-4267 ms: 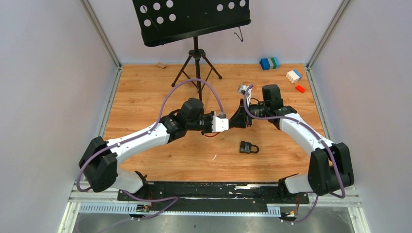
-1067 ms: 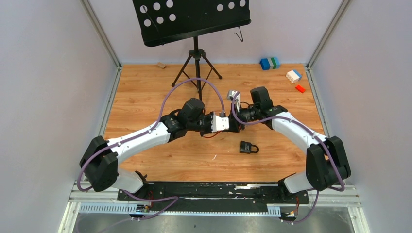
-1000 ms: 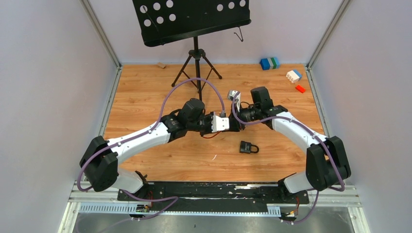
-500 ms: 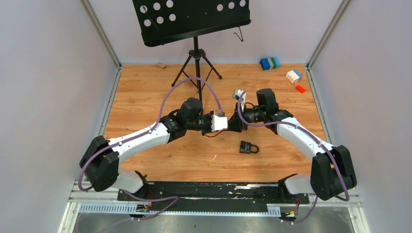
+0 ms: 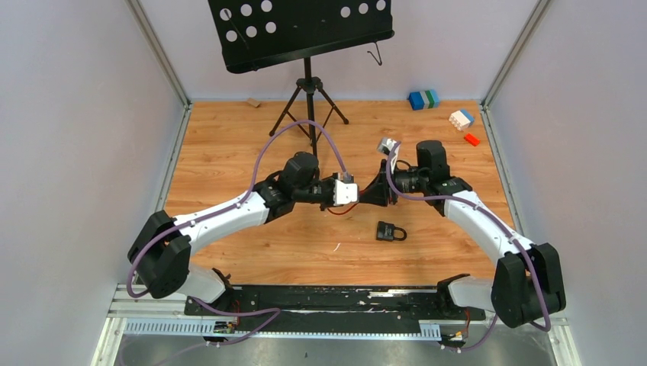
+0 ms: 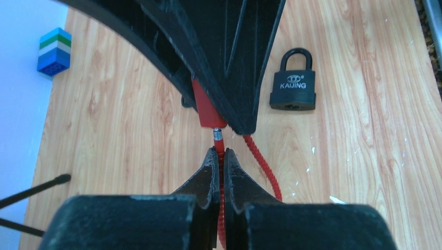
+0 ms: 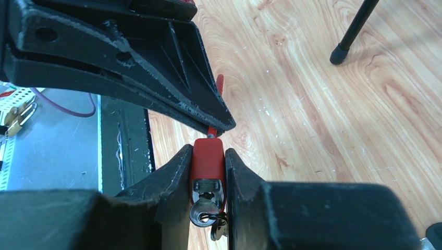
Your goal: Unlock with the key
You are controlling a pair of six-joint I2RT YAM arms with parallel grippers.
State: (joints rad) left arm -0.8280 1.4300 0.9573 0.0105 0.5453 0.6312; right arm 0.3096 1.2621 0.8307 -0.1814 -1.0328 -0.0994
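Observation:
A red cable lock is held between both grippers above the wooden table. My right gripper (image 7: 207,152) is shut on the red lock body (image 7: 207,165). A silver key (image 7: 204,213) with a small ring sits in its keyhole, facing the right wrist camera. My left gripper (image 6: 219,154) is shut on the red coiled cable (image 6: 220,141) just short of the lock body (image 6: 208,108). In the top view the left gripper (image 5: 361,194) and right gripper (image 5: 378,191) meet tip to tip mid-table.
A black KAIJING padlock (image 5: 391,231) lies shut on the table near the grippers, also in the left wrist view (image 6: 293,86). A music stand (image 5: 307,80) stands behind. Blue-green blocks (image 5: 423,99), a white block (image 5: 461,118) and a red block (image 5: 471,139) lie far right.
My right arm has drawn back to the right with the lock body, away from the left gripper. The left arm has barely moved.

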